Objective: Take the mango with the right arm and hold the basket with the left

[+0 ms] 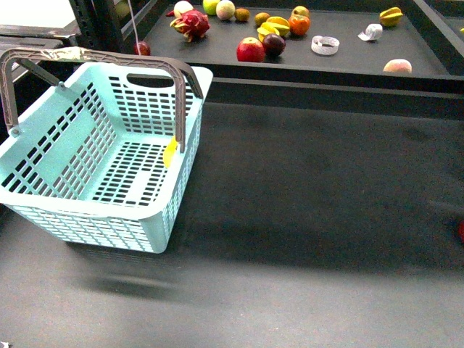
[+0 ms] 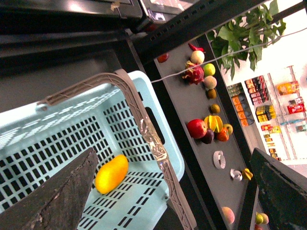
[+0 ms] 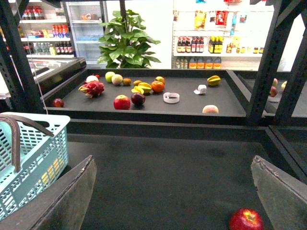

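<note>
We see the smooth oval yellow-orange mango [image 2: 111,173] lying inside the light-blue slotted plastic basket [image 1: 51,156] on the dark surface [image 1: 304,210]. Our left claw [image 2: 172,191] and right claw [image 3: 172,191] both gape empty.

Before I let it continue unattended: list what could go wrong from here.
The mango lies inside the basket, which stands flat; if the left gripper tips it, the fruit could roll out.

A red apple lies loose by the right gripper, whose fingers might knock it away.
</note>
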Tool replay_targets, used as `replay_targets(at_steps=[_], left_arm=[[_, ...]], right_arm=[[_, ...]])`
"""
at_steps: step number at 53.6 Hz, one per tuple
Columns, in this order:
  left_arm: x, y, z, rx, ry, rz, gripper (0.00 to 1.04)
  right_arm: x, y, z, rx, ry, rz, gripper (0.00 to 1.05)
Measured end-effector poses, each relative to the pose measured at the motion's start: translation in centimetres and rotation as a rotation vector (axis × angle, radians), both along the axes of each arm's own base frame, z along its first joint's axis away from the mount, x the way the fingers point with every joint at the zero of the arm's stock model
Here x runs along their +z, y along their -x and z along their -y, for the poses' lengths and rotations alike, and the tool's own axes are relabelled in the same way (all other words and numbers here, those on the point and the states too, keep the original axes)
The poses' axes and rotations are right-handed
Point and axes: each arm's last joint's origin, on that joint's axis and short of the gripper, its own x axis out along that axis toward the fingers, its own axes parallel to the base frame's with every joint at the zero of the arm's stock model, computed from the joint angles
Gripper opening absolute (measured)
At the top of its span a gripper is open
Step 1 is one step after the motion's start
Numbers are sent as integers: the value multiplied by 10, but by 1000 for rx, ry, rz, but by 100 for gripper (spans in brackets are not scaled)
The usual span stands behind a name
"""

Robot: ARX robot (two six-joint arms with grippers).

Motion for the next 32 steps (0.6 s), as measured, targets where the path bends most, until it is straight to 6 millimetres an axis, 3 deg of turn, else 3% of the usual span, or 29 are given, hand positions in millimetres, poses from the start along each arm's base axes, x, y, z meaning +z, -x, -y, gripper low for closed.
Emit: replay_targets(at_steps=[9,22,25,29,32], left_arm=[[5,39,-11,65,-65,17,97],[9,44,-12,57,-104,17,97],[4,46,-13,-124,-201,77,88],[-3,58,-5,-361,-485,158,74],[-5,69,3,-437,-679,174,63]], right_arm=[[0,0,0,0,0,0,96],[0,0,0,0,0,0,96],[0,0,0,0,0,0,96],[0,0,0,0,0,0,96],[0,0,0,1,0,0,96]])
